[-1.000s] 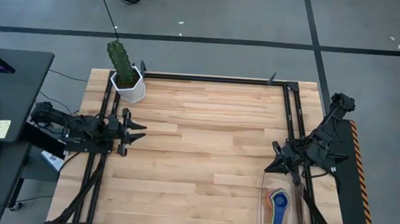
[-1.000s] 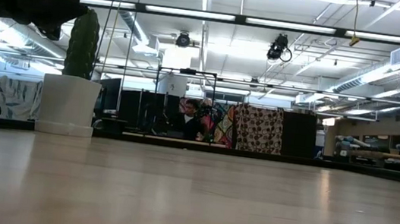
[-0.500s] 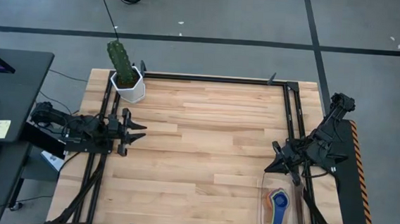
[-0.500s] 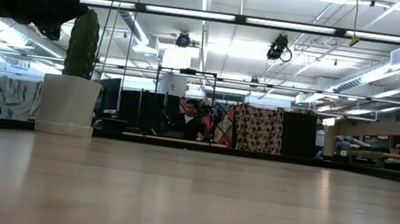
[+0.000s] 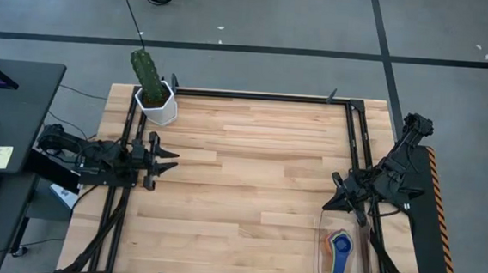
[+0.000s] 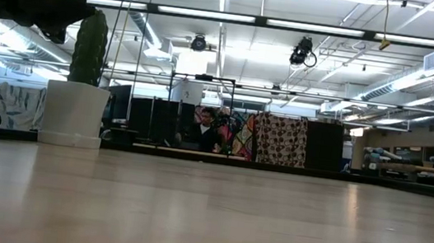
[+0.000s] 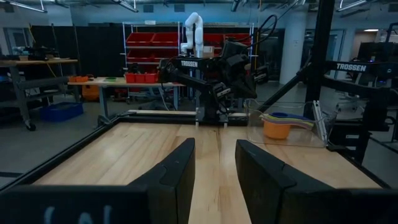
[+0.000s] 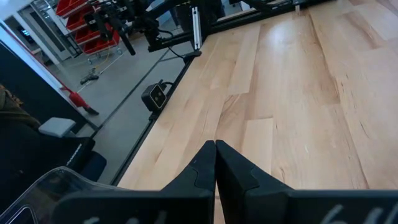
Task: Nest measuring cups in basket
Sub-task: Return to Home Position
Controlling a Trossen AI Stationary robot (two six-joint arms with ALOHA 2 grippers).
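The measuring cups (image 5: 340, 245) sit nested together in one stack inside the basket (image 5: 322, 245). An orange cup shows at the bottom of the stack and a blue one on top, with the handles lying along the basket's length. The basket stands on the desk (image 5: 250, 171) at its right-hand corner, on the edge opposite the white cactus pot (image 5: 156, 105). The right claw (image 8: 215, 143) hangs over the bare wood near the basket's inner end, apart from it. Its two fingers are pressed together with nothing between them. The left claw (image 7: 213, 147) is well apart at the desk's left edge, just beside the cactus pot, pointing across the desk. Its fingers are spread and hold nothing. In the low view a person (image 6: 205, 128) shows far off in the room behind the desk.
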